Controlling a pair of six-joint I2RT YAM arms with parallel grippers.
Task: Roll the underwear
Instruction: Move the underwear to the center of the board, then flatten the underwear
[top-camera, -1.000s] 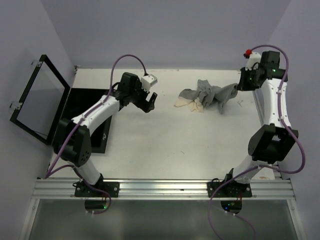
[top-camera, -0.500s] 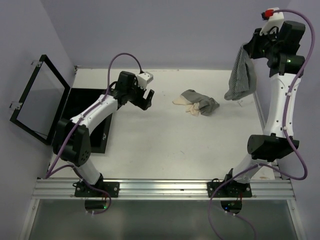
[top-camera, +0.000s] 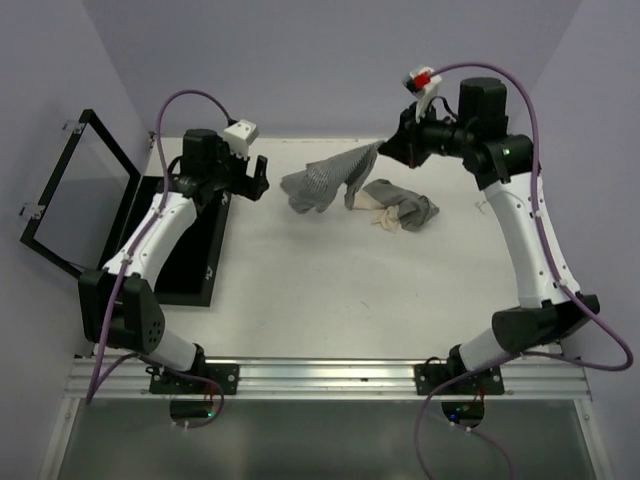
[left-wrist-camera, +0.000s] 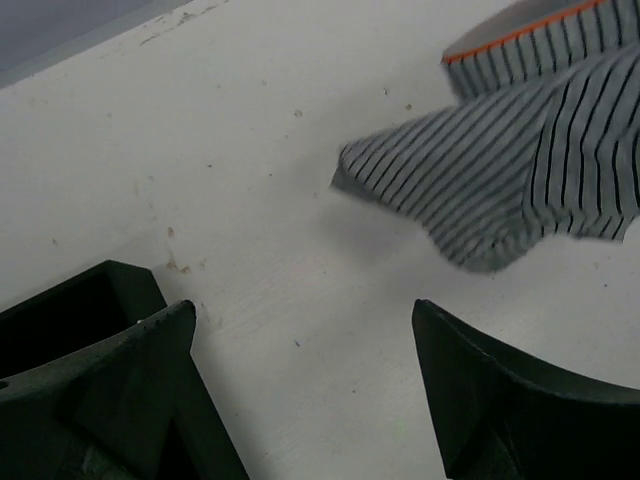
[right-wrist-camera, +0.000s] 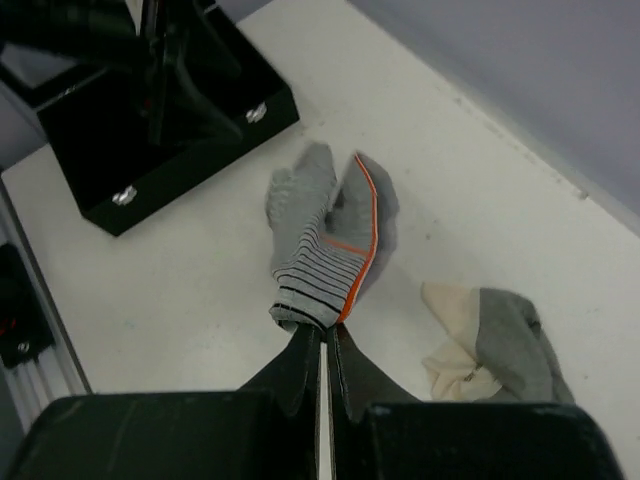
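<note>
My right gripper (top-camera: 383, 149) is shut on a grey striped underwear with an orange edge (top-camera: 320, 180), holding it in the air above the back middle of the table; in the right wrist view the cloth (right-wrist-camera: 325, 245) hangs from my closed jaws (right-wrist-camera: 322, 330). A pile of grey and cream underwear (top-camera: 402, 208) lies on the table to its right, also in the right wrist view (right-wrist-camera: 495, 345). My left gripper (top-camera: 257, 178) is open and empty, left of the hanging cloth, which shows in the left wrist view (left-wrist-camera: 520, 150).
A flat black box (top-camera: 185, 245) with its hinged lid (top-camera: 75, 200) open stands at the left edge, under my left arm. The purple back wall (top-camera: 320, 60) is close behind both grippers.
My right gripper swung left from the high right corner, carrying the striped underwear over the table's back middle. My left gripper drew back left toward the black box.
</note>
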